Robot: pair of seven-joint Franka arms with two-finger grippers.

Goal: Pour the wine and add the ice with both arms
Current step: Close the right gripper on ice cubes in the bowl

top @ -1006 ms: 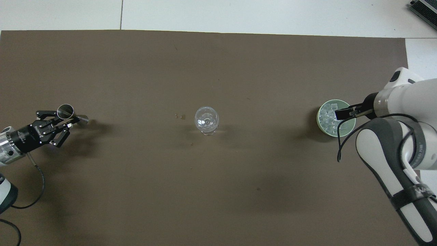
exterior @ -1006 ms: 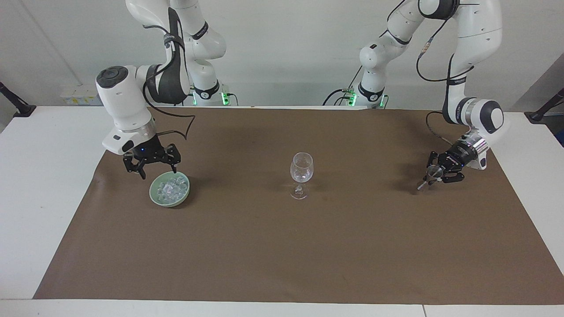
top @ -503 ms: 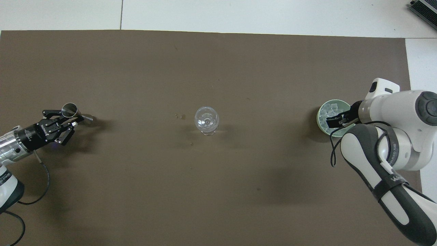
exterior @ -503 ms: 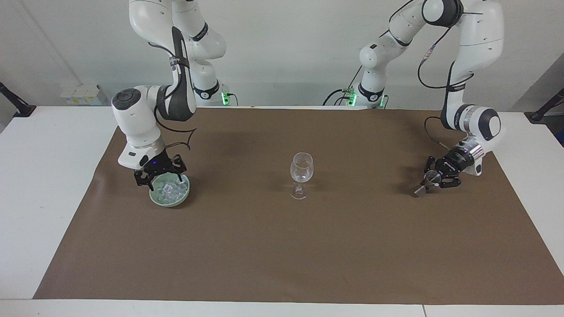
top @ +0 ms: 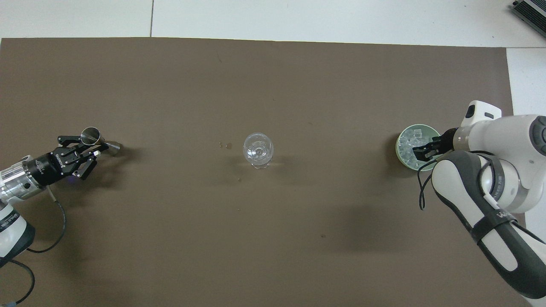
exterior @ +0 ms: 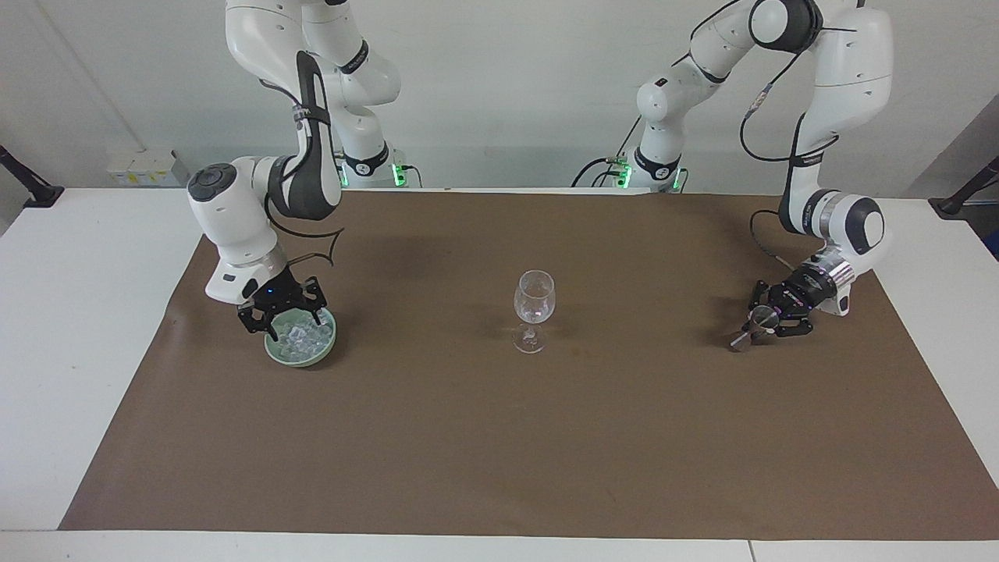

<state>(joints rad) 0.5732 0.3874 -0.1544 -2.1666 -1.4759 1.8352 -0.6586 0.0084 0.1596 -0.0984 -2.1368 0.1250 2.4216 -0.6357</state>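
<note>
Brown paper (exterior: 499, 437) covers the table. Right gripper (exterior: 281, 321) dips into the green bowl (exterior: 321, 350) among the ice (exterior: 300, 336), slippery little cubes best pinched on flat faces (opening unclear). Left gripper (exterior: 763, 326) is clamped on a tilted metal jigger (exterior: 748, 332); both flank the wine glass (exterior: 534, 306).

1 wine glass (exterior: 534, 300), 1 bowl (exterior: 301, 346), 1 jigger (top: 94, 139)

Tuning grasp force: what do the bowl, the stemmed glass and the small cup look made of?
Bowl: pale green, smooth glaze, likely ceramic, maybe plastic.
Stemmed glass: clear, mat visible through it; glass or clear plastic.
Small double-cone cup: shiny silver, mirror-like rim, probably steel.
</note>
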